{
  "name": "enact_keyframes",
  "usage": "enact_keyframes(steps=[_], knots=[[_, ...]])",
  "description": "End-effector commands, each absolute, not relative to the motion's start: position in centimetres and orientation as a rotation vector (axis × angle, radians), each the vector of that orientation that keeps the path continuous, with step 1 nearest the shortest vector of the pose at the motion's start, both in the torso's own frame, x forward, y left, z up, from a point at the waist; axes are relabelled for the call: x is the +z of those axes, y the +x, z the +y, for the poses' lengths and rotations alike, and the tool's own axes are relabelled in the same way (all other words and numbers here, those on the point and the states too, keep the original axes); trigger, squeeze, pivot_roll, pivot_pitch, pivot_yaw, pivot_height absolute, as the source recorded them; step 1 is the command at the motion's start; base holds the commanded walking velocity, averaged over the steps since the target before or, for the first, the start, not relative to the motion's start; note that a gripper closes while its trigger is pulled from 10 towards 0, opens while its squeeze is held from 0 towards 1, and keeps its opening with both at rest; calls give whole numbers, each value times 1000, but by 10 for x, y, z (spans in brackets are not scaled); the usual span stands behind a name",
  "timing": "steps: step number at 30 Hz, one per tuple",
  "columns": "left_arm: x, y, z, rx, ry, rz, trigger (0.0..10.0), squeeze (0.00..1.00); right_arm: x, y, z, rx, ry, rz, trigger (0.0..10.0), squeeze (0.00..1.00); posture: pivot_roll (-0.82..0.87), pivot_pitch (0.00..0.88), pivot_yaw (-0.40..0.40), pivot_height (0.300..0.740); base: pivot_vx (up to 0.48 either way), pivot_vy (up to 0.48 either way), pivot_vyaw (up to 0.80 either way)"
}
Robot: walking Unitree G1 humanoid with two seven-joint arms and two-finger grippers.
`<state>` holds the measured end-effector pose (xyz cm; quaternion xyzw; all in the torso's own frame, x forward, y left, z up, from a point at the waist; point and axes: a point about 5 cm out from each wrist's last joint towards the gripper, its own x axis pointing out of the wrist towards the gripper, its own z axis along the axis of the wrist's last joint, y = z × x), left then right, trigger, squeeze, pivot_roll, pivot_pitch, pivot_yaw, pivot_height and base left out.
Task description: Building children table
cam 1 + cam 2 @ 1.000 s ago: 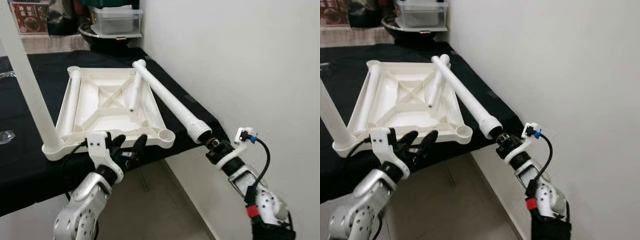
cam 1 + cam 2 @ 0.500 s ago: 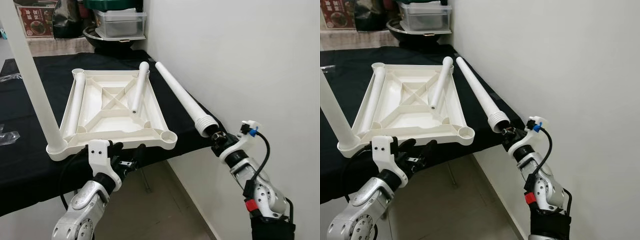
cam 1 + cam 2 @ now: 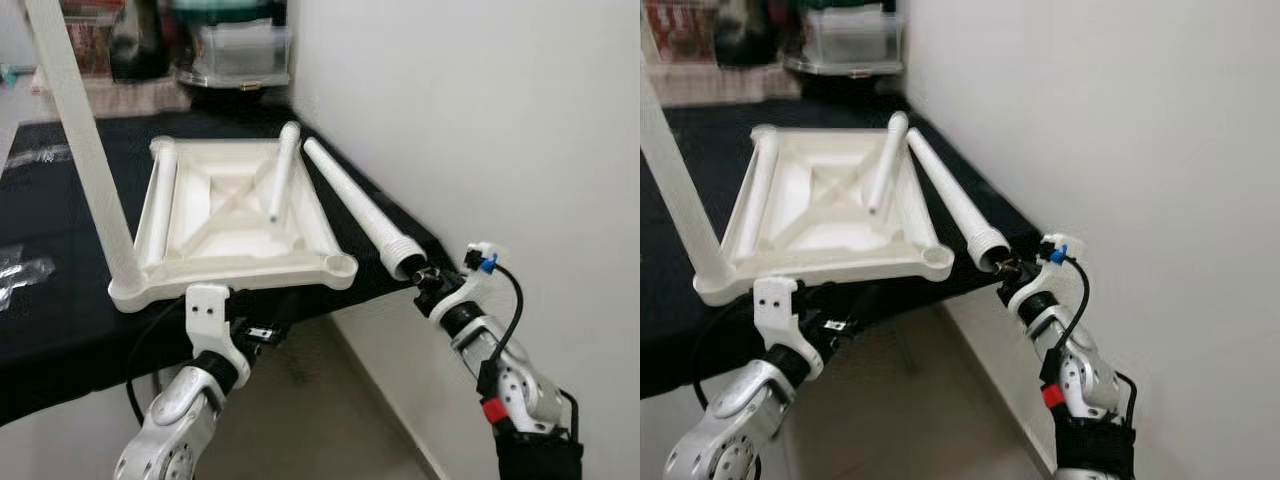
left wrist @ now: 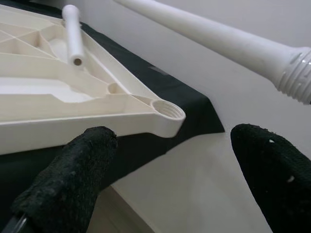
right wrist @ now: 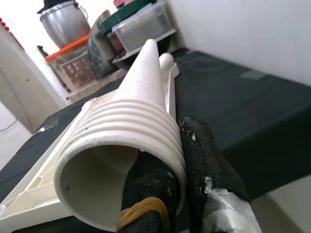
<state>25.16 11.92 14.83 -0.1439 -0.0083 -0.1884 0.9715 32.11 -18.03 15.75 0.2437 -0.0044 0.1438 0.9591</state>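
The white table top (image 3: 240,215) lies upside down on the black cloth. One leg (image 3: 85,150) stands upright in its near left corner. Two loose legs (image 3: 282,170) lie inside it. My right gripper (image 3: 420,272) is shut on the threaded end of a further white leg (image 3: 355,205), which points away along the table's right edge. In the right wrist view one finger (image 5: 150,184) is inside the tube and the other outside. My left gripper (image 3: 255,328) is open, low under the front edge near the empty corner socket (image 4: 167,110).
The black-covered table (image 3: 60,300) ends close to a white wall (image 3: 500,120) on the right. A pot and a plastic box (image 3: 235,50) stand at the back. Clear wrapping (image 3: 20,275) lies at the left. Bare floor (image 3: 330,420) is below the front edge.
The held leg has swung off the table top's far corner and now hangs beside it. My left gripper has dropped lower under the front edge. The camera has shifted a little.
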Motion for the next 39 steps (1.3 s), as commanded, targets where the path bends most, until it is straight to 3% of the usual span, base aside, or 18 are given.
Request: enact_keyframes(steps=[1, 25, 30, 39], knots=[[148, 251, 118, -376, -280, -17, 10000, 0, 160, 322, -183, 279, 477, -25, 10000, 0, 85, 15, -103, 740, -262, 0, 0], [144, 251, 117, -380, -275, -2, 10000, 0, 158, 322, -178, 291, 449, -16, 10000, 0, 76, 26, -99, 740, -281, 0, 0], [143, 250, 116, -383, -283, 2, 10000, 0, 156, 321, -180, 297, 452, -9, 10000, 0, 73, 26, -95, 740, 0, 0, 0], [150, 254, 116, -392, -410, -7, 10000, 0, 153, 310, -186, 450, 635, 8, 10000, 0, 62, 34, -95, 740, 0, 0, 0]])
